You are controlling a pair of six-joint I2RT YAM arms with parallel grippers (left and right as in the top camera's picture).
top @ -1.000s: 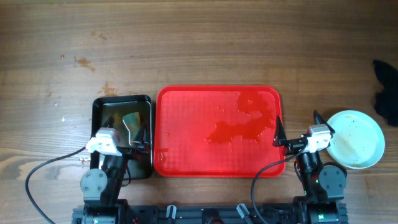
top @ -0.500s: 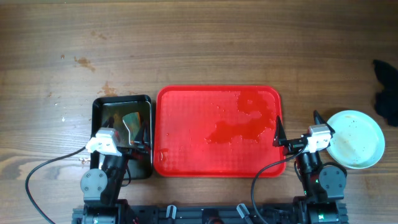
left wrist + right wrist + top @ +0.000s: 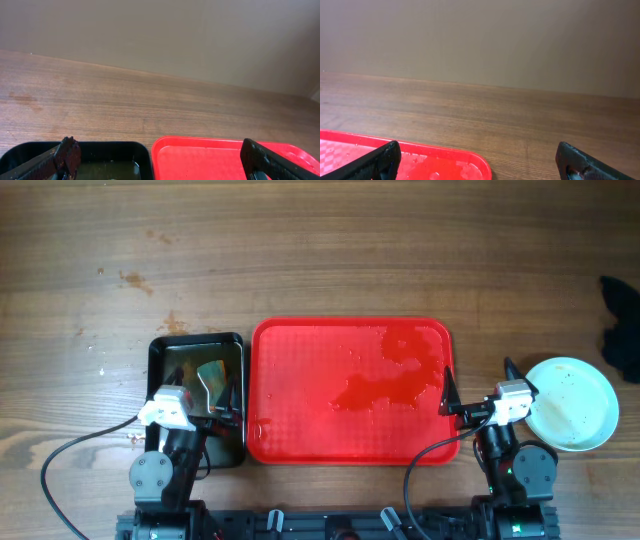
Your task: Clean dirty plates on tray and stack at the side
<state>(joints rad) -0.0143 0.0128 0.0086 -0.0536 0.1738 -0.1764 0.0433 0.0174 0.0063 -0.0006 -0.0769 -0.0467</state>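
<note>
The red tray [image 3: 300, 380] lies at the table's middle with a wet patch on its right half and no plates on it. It also shows in the left wrist view [image 3: 210, 160] and the right wrist view [image 3: 435, 162]. A pale blue-white stack of plates [image 3: 571, 403] sits on the table right of the tray; how many are in it I cannot tell. My left gripper [image 3: 232, 398] is open and empty over the black tray's right edge. My right gripper [image 3: 476, 388] is open and empty between the red tray's right edge and the plates.
A smaller black tray [image 3: 170, 360] holding liquid and a sponge-like thing [image 3: 212, 375] sits left of the red tray; its rim shows in the left wrist view [image 3: 110, 146]. A dark cloth [image 3: 622, 325] lies at the right table edge.
</note>
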